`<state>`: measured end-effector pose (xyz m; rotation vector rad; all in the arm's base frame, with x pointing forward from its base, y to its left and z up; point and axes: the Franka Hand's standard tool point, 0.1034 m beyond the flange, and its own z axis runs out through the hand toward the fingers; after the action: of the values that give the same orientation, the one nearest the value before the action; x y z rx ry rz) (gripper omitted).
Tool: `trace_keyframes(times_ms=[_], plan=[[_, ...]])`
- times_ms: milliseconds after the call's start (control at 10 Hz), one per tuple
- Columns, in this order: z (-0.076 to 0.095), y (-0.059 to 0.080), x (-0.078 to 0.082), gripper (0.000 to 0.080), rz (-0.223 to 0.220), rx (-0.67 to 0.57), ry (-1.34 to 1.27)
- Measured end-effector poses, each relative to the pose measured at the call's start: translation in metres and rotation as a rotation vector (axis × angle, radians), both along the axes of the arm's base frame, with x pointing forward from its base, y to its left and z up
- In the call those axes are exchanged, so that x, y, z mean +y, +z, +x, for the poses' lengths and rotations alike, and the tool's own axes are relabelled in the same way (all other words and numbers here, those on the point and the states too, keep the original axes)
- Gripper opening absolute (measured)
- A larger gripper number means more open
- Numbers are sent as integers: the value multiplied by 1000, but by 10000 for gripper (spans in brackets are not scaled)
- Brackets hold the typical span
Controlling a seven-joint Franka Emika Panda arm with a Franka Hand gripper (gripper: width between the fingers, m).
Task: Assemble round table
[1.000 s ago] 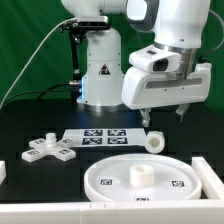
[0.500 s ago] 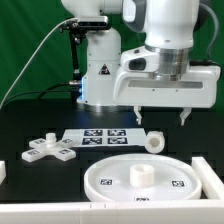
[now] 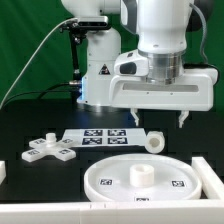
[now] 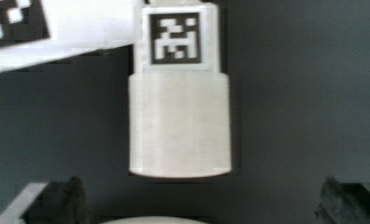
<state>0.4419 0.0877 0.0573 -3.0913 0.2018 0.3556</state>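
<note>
The fingers (image 3: 138, 118) are open wide and hold nothing. They hang in the air above the black worktop (image 3: 30, 125).

The short cylinder (image 3: 154, 142) lies on its side on the worktop, under the fingers. In the wrist view the short cylinder (image 4: 178, 110) sits in line with the gap between the two fingers (image 4: 54, 200), and it does not touch either one. It has a square tag near one end. The big round disc (image 3: 140, 180) lies flat on the worktop, close to the cylinder and lower than the fingers. The little cross piece (image 3: 48, 150) is well off to one side of the fingers. The marker board (image 3: 100, 137) lies flat, just beside the cylinder.

I think the next job is to go down and pick up the cylinder. Here is what could go wrong.

The cylinder is round, so it can roll. If one finger touches it before the other, it may roll away out of the gap.

If the fingers come down a bit off line, one tip may land on top of the cylinder and push it.

If they close near one end, the cylinder may tip when it is lifted.

The disc is close, so a finger going down could bump its rim and shove it.
</note>
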Motion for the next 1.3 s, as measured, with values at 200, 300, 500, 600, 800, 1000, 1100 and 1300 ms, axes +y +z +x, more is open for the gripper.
trace_keyframes(times_ms=[200, 300, 500, 600, 800, 1000, 1100, 1300], plan=[[8, -9, -2, 649, 50, 174, 100], [14, -13, -2, 649, 72, 213, 122], [7, -12, -1, 649, 80, 341, 128], [7, -14, 0, 649, 79, 384, 119], [5, -19, -3, 649, 60, 441, 70], [5, -19, -2, 649, 61, 440, 77], [3, -20, -1, 649, 61, 448, 48], [-6, -31, -2, 649, 69, 538, -138]])
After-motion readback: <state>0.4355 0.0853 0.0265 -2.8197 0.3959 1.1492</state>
